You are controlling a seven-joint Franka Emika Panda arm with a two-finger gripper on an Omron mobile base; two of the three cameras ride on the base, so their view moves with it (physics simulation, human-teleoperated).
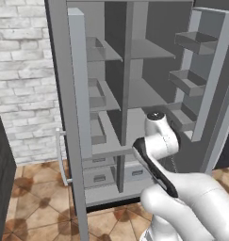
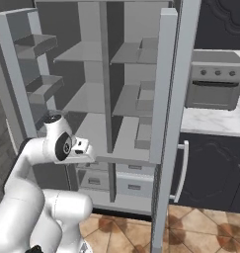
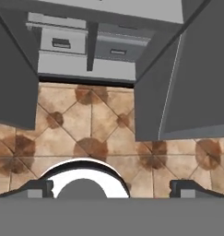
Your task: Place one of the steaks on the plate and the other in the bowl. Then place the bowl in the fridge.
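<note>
We find the fridge [image 1: 134,94] standing with both doors swung wide, its grey shelves and lower drawers [image 3: 81,44] exposed. In the hand view the gripper [image 3: 111,188] points down at the tiled floor [image 3: 90,124] in front of the fridge, its fingers [image 3: 37,188] spread to full width and holding nothing. To the right we note an oven [image 2: 214,86] on a pale counter [image 2: 210,123].
</note>
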